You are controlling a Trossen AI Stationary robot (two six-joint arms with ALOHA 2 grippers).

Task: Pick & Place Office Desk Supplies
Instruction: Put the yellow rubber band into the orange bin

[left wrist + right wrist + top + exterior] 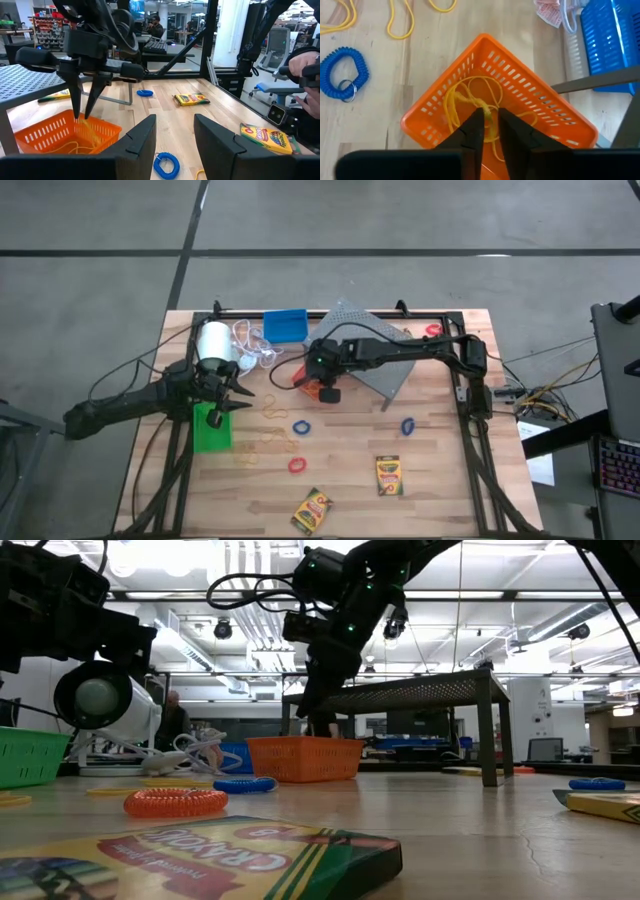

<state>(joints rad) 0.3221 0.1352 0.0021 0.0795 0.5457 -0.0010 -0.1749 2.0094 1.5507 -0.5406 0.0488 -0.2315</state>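
The orange bin point(495, 100) stands mid-table on the wood with loose yellow rubber bands point(465, 100) inside. My right gripper point(491, 117) points steeply down into it, fingers slightly apart, with a yellow strand between the tips. At the table's left, my left gripper point(235, 395) stands open and level over the green bin point(212, 430), holding nothing. Two crayon boxes point(388, 475) point(312, 510) lie flat near the front edge. Blue ring bands point(301, 426) point(408, 425) and a red one point(296, 465) lie on the table. The blue bin point(285, 325) stands at the back. My right gripper comes from above, slanting down into the orange bin, and a loop of the yellow rubber bands point(487, 111) lies between its fingertips point(76, 112). I cannot tell whether the fingers touch it. The rest of the bands lies on the bin's floor.
The grey perforated rack point(375, 345) stands beside the orange bin, under the right arm. A white roll with cord point(213, 342) lies at the back left. More yellow bands point(272, 408) point(265, 445) lie on the wood. A person's hand point(300, 65) shows beyond the table's front edge.
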